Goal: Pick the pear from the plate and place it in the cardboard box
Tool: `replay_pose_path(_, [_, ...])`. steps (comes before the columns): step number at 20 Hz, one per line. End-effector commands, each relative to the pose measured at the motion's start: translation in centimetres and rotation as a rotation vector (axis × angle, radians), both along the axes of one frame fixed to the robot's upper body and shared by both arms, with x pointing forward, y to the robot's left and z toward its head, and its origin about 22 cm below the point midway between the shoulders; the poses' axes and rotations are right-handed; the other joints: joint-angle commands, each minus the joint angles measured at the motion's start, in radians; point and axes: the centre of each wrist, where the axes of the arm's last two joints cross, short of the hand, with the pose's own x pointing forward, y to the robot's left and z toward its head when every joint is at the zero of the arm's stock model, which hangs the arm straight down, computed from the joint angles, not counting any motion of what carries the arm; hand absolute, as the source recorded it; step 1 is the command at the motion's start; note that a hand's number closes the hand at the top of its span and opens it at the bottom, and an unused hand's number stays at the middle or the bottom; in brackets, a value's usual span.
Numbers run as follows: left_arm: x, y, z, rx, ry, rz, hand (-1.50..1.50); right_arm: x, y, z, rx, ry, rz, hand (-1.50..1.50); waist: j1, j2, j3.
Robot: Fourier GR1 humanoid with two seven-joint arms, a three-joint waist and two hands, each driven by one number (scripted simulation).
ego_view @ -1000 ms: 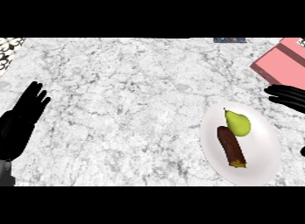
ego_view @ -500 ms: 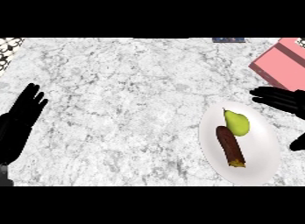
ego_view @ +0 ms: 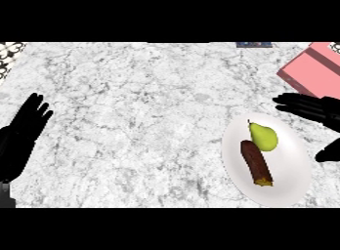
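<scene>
Nearest the lower edge, the left robot hand (ego_view: 18,139) shows at the left side of the marble table (ego_view: 144,112), fingers straight and together, pointing up, holding nothing; it looks to be resting out of the way, since the work lies on the other side. Lower right, a white plate (ego_view: 288,166) lies on the table and carries two things: a dark brown, stick-shaped piece of food (ego_view: 256,162) lying lengthwise, and just above it the pear (ego_view: 263,137), yellow-green, stem end pointing up and left, its base touching or nearly touching the brown piece. The pear is not yet picked up. Just right of the plate, the right robot hand (ego_view: 324,117) hovers by the rim, fingers spread and reaching left above the pear, thumb hanging apart lower down beside the plate's edge; it is wide open and empty, a shape that suits closing round the pear from its right side. Farther back, at the upper right corner, the pink box (ego_view: 321,68) sits tilted, partly cut off by the edge; near the right robot hand, so the carry should be short. Whether its top is open cannot be told.
</scene>
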Motion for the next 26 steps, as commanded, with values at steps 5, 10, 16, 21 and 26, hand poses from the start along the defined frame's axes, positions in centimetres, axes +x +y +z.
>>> replay_pose_path(5, [-0.8, 0.0, -0.2, -0.007, -0.004, 0.008, 0.00, -2.0, 2.2, -1.1, -0.009, -0.020, 0.057, -1.50, -0.007, -0.002, 0.000])
replay_pose_path(10, [-1.0, 1.0, 1.2, 0.022, 0.009, 0.017, 0.00, -0.3, 2.8, 1.8, -0.028, -0.015, 0.041, -1.50, -0.002, -0.002, 0.000])
replay_pose_path(16, [1.1, -0.3, 0.5, 0.008, 0.004, -0.005, 0.00, -1.2, 4.4, -0.6, -0.071, -0.006, 0.024, -1.50, -0.007, -0.002, 0.000])
replay_pose_path(21, [-0.8, 0.5, -1.6, 0.013, 0.009, -0.003, 0.00, -1.6, 3.3, -2.1, -0.098, -0.007, -0.001, -1.50, -0.004, -0.001, 0.000])
replay_pose_path(26, [-0.4, 1.3, 1.1, 0.008, 0.010, 0.009, 0.00, -1.0, 4.1, -4.0, -0.112, -0.028, -0.001, -1.50, -0.001, 0.000, 0.000])
